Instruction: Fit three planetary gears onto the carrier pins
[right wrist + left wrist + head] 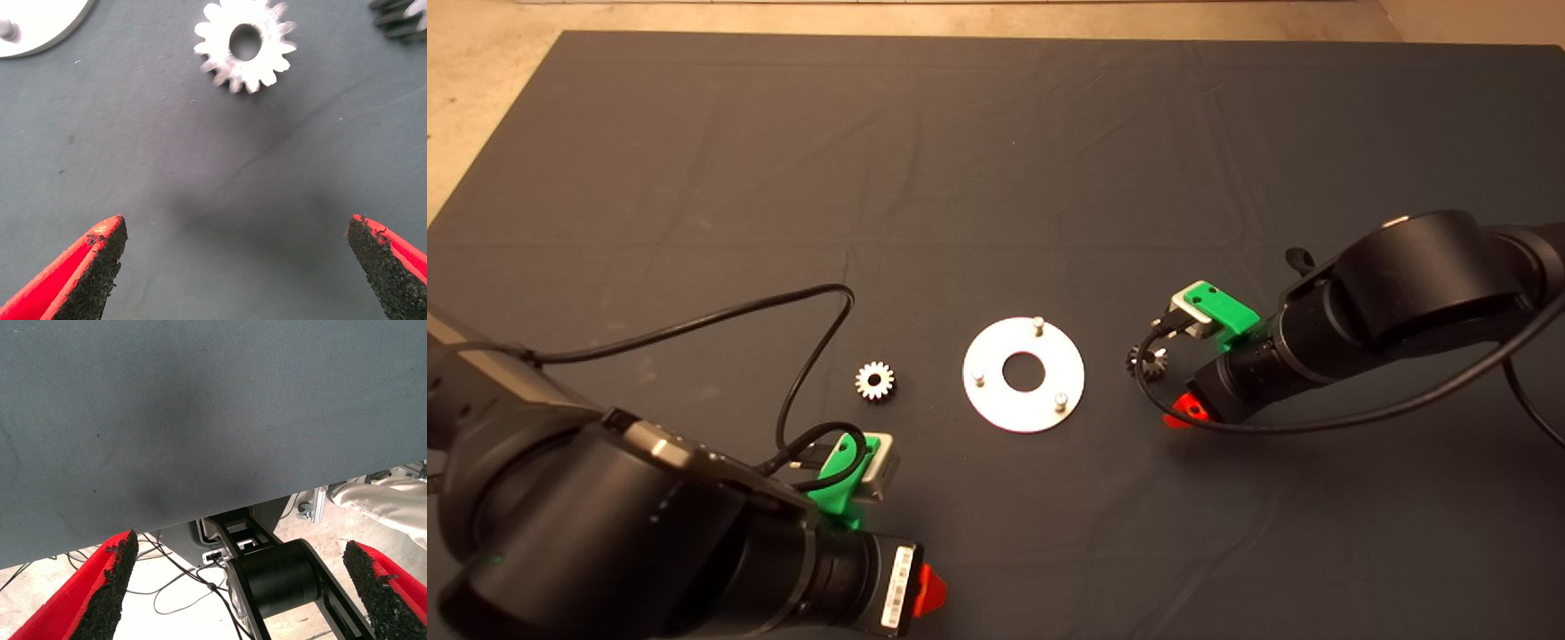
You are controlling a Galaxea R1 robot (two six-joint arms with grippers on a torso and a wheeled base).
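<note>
The shiny round disc [996, 404] lies mid-mat with three carrier pins [1039, 324] upright on it and nothing on them. One planetary gear [874, 380] lies flat to the disc's left. Right of the disc, another gear [1147, 360] is partly hidden behind the right arm's cable. In the right wrist view, my right gripper [237, 267] is open above the mat. A pale gear [245, 43] lies ahead of its fingers, a darker gear [400, 17] shows at the frame edge, and the disc's rim [40, 23] is to the side. My left gripper [243, 593] is open and holds nothing, near the mat's front edge.
A black cable [809, 338] loops over the mat near the left gear. The left wrist view shows the mat's edge, with floor, loose cables, a black robot part [277, 580] and pale fabric [387, 497] beyond it.
</note>
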